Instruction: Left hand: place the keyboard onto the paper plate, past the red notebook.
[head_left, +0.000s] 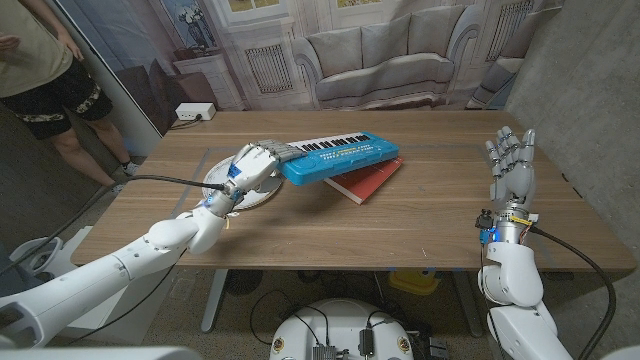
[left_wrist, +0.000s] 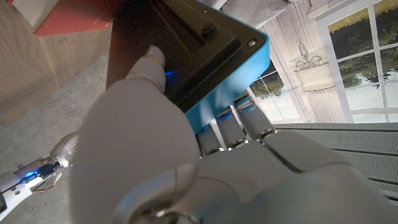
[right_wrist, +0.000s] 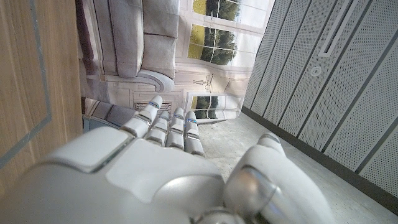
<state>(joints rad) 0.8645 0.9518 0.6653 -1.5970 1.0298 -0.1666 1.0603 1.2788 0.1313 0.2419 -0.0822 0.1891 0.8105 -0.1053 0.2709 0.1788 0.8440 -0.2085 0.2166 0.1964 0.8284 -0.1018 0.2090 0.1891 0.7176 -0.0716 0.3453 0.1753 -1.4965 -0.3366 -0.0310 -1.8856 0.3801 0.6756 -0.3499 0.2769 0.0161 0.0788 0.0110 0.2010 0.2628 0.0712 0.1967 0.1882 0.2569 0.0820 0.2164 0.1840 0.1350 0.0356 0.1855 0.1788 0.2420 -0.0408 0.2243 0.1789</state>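
While the wooden worktop (head_left: 420, 235) spreads under both arms, the blue keyboard (head_left: 335, 158) is raised at its left end, its right end lying over the red notebook (head_left: 366, 180), which rests flat near the middle of the worktop. The left robot hand (head_left: 248, 170) clamps the keyboard's left end; the left wrist view shows the fingers (left_wrist: 239, 127) wrapped over the blue edge and the thumb (left_wrist: 146, 65) pressed on the dark underside of the keyboard (left_wrist: 205, 56), with a corner of the notebook (left_wrist: 68, 15) beyond. Under that hand lies the paper plate (head_left: 258, 197), partly hidden by it, left of the notebook. The right robot hand (head_left: 508, 165) stands upright near the worktop's right edge, fingers extended and apart, holding nothing, well apart from the keyboard. A person (head_left: 45, 70) stands beyond the worktop's far left corner.
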